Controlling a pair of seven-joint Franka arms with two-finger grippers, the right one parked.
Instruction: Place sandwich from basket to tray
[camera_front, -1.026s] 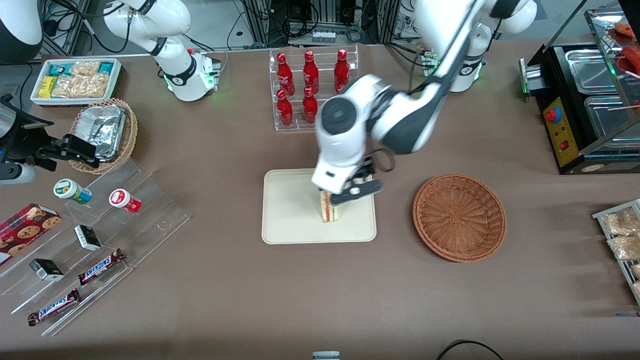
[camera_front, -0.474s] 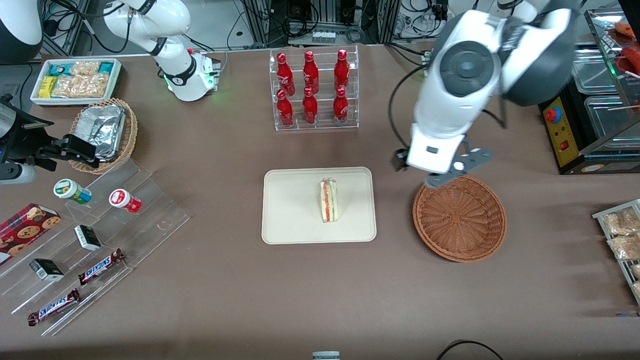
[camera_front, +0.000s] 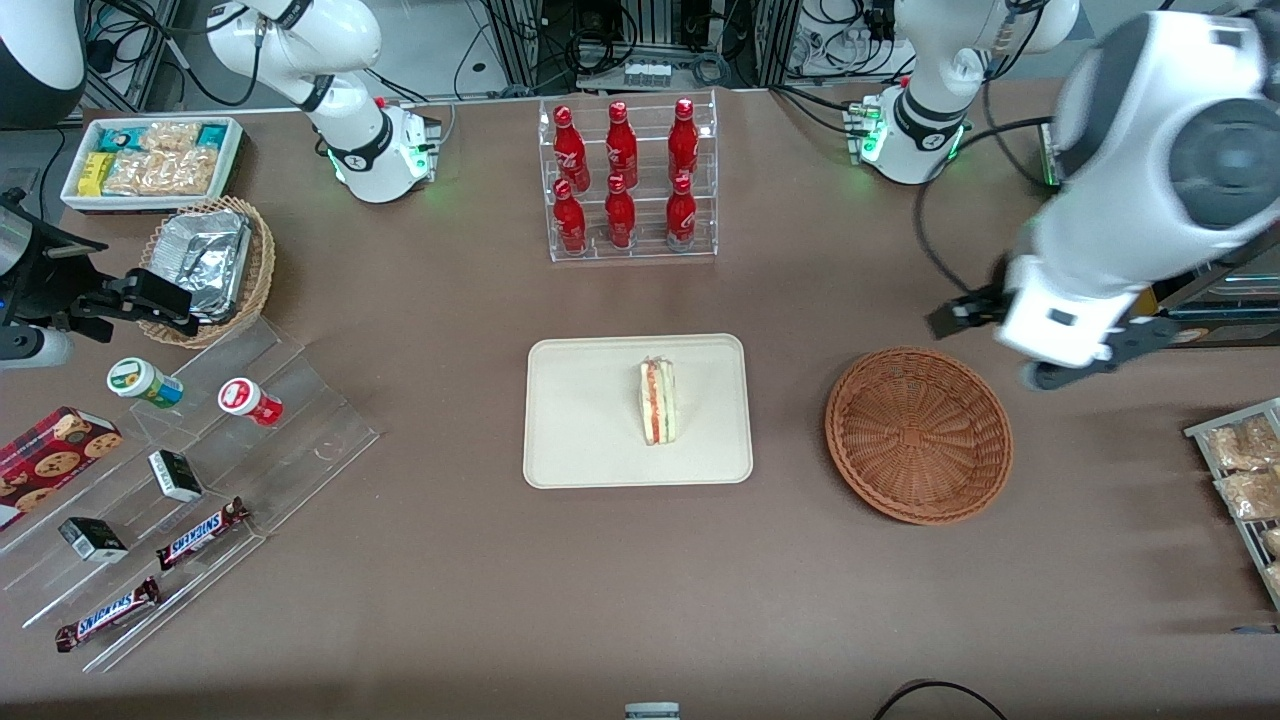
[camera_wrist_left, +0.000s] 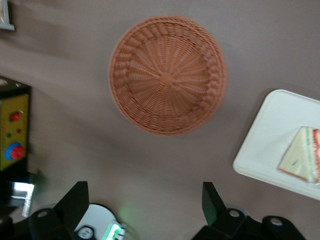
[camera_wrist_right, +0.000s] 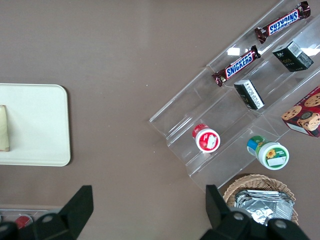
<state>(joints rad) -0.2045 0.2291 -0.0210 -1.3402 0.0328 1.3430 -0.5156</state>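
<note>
**A:** Where does the sandwich (camera_front: 657, 402) sit?

**B:** It stands on edge on the tray (camera_front: 580, 440), a little toward the working arm's end of it, with bare tray all round it. Its long axis runs toward and away from the front camera, and its red, orange and green filling stripes face up. The tray lies flat near the middle of the bench (camera_front: 640, 580).

**A:** And the basket?

**B:** The round reddish-brown basket (camera_front: 918, 433) is beside the tray, toward the working arm's end of the bench and apart from it. Nothing lies in it; its plain woven bottom shows whole in the wrist view.

**A:** Where is the claw?

**B:** The claw (camera_front: 1040, 350) hangs high above the bench, past the basket's edge toward the working arm's end and a bit farther from the front camera than the basket. Its two fingers are spread wide with only air between them, so it holds nothing.

**A:** Which way does the sandwich lie from it?

**B:** Toward the parked arm's end, with the whole basket between them, well apart. Judged from that, the placing looks done, and any coming move would carry the claw away from the sandwich, not to it.

**A:** What else is around?

**B:** A clear rack of red bottles (camera_front: 625, 175) stands farther from the front camera than the tray. Snack shelves (camera_front: 190, 500) lie toward the parked arm's end.
</note>
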